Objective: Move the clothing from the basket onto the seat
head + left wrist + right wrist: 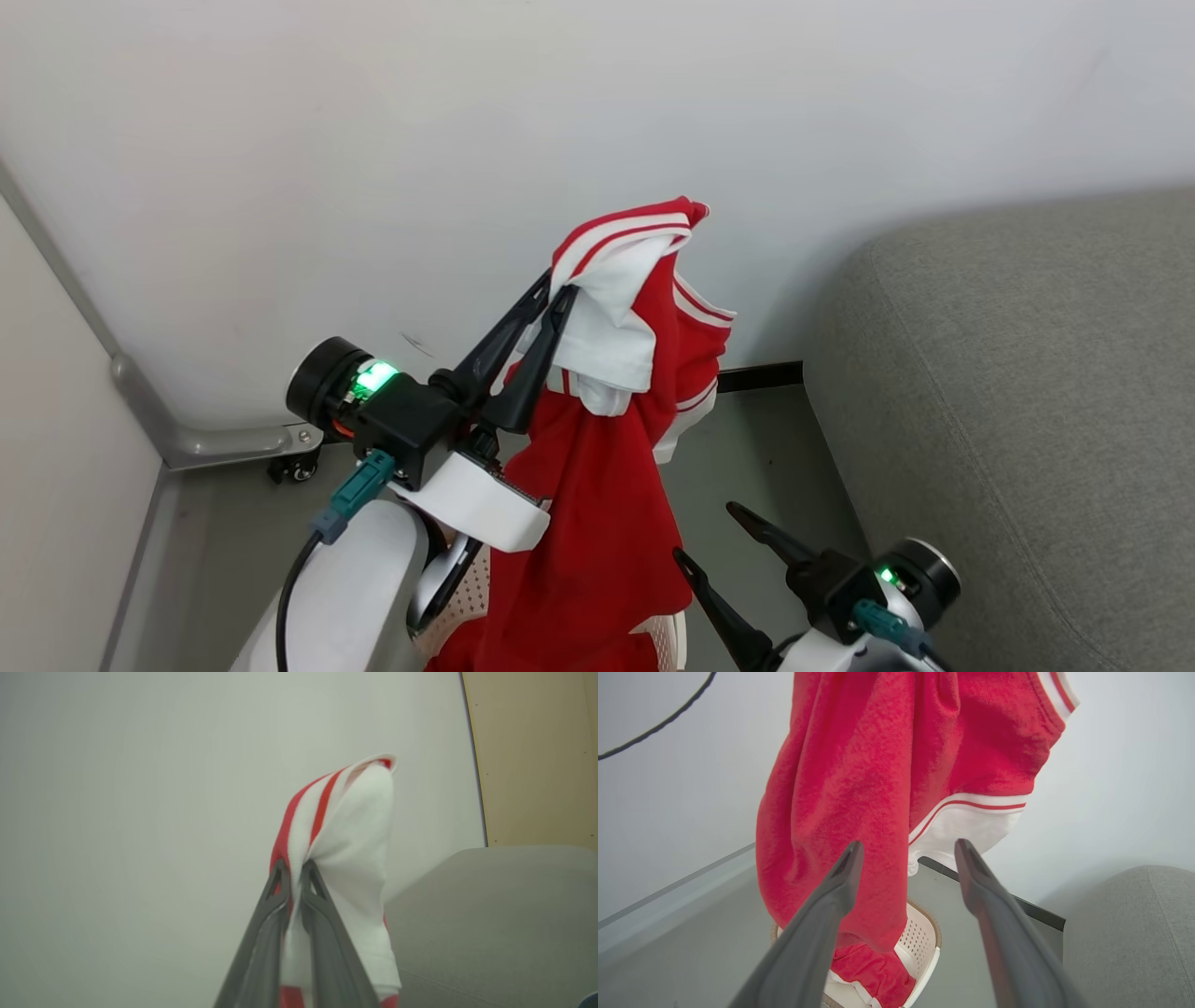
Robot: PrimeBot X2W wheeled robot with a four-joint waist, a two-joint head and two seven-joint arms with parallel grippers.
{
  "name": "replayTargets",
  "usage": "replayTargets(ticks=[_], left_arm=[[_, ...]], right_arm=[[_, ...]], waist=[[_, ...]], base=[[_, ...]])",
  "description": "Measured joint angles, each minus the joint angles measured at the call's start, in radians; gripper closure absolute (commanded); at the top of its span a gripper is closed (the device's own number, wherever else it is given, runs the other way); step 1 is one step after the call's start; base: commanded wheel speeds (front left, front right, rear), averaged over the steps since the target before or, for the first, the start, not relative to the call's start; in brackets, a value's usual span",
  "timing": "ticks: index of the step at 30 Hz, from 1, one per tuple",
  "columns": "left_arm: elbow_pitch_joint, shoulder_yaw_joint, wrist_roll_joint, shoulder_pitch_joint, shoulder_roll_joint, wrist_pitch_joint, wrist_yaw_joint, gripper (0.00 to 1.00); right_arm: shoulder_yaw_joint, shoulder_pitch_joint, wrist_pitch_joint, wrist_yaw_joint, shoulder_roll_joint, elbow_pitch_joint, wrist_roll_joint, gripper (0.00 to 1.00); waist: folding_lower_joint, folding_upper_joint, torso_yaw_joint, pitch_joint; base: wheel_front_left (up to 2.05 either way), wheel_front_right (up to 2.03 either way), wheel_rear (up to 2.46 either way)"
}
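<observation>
Nearest you, your right gripper (706,530) stands with its fingers spread wide, holding nothing, just beside the hanging top (597,485). Your left gripper (558,285) is clamped on the top's white, striped edge. The top hangs with its long axis vertical, its lower end hanging free above the basket (924,947). Beyond, to the right, the seat (1027,392) stands apart from it.

**Setting:** home-like corner staged in a bare test room.
- Large grey woven-fabric sofa seat (1027,392) is standing by a plain white wall (373,140).
- Oval cream-white perforated plastic laundry basket (920,943) is sitting on smooth grey floor (756,457).
- Pale partition panel (65,420) with grey metal frame (219,443) is resting on a small black caster (297,469).
</observation>
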Motion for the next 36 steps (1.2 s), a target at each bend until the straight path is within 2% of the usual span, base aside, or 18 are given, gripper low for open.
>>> replayTargets(ticks=[10,26,36], left_arm=[[-0.007,-0.066,-0.012,0.000,0.000,0.000,-0.005,1.00],[-0.012,-0.173,-0.029,-0.003,0.001,0.000,-0.014,1.00],[-0.020,-0.245,-0.060,-0.004,0.002,0.000,-0.022,1.00]], right_arm=[[0.045,-0.098,0.000,0.000,-0.006,0.051,0.040,0.00],[0.135,-0.172,0.000,0.000,-0.009,0.188,0.075,0.00],[0.162,-0.224,0.000,0.000,-0.009,0.225,0.084,0.00]], waist=[[0.0001,0.0000,0.014,-0.001],[0.0000,0.0000,0.037,-0.012],[0.0001,0.0000,0.055,-0.021]], base=[[0.00,0.00,0.00],[0.00,0.00,0.00],[0.00,0.00,0.00]])
